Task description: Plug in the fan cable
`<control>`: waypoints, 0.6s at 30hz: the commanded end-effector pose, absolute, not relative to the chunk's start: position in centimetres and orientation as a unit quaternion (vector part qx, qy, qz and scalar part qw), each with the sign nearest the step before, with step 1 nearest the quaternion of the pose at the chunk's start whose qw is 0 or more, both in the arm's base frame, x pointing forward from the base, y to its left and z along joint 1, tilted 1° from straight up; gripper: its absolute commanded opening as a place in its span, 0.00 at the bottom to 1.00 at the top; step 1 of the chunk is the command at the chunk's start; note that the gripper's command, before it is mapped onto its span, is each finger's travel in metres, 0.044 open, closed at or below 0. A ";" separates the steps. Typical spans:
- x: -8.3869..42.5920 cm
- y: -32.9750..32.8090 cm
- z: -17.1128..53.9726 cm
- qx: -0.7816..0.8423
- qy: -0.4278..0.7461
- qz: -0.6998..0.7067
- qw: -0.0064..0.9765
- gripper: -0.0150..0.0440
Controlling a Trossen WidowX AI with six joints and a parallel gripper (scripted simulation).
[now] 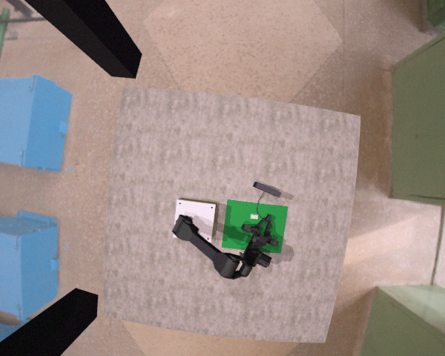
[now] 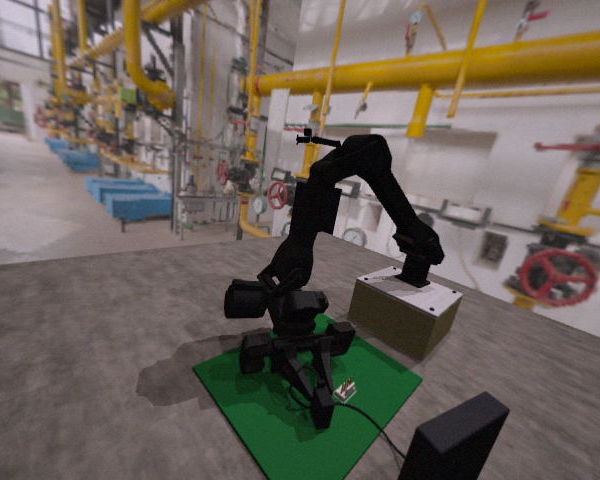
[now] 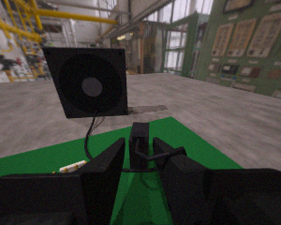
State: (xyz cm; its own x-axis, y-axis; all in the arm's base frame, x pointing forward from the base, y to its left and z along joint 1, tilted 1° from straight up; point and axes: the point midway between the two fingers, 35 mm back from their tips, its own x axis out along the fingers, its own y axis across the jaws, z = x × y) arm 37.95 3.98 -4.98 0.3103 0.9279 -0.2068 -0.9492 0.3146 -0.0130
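Note:
The black plug (image 2: 322, 410) (image 3: 140, 130) stands about upright over the green board (image 1: 236, 208) (image 2: 388, 372) (image 3: 178, 136), beside the header. My gripper (image 1: 265, 221) (image 2: 318, 393) (image 3: 139, 141) is slightly open around the plug; narrow gaps show on both sides of it in the wrist view. Whether the plug touches the board is unclear. The white four-pin header (image 1: 254, 216) (image 2: 344, 391) (image 3: 72, 166) has bare pins and lies left of the fingers in the wrist view. The thin black cable (image 2: 362, 411) (image 3: 87, 137) loops near the fingers and runs to the fan (image 1: 266, 189) (image 2: 450, 439) (image 3: 92, 86).
The fan stands upright on the table (image 1: 176, 153) (image 2: 83, 310) just past the board's edge. The arm's white-topped base box (image 1: 196, 208) (image 2: 393, 315) stands beside the board. The arm reaches over the board's near side.

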 end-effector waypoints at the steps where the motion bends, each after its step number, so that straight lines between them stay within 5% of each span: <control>1: 37.9 4.0 -5.0 -0.066 0.080 0.582 0.807 0.49; 18: 37.9 3.7 -5.0 -0.067 0.082 0.581 0.807 0.49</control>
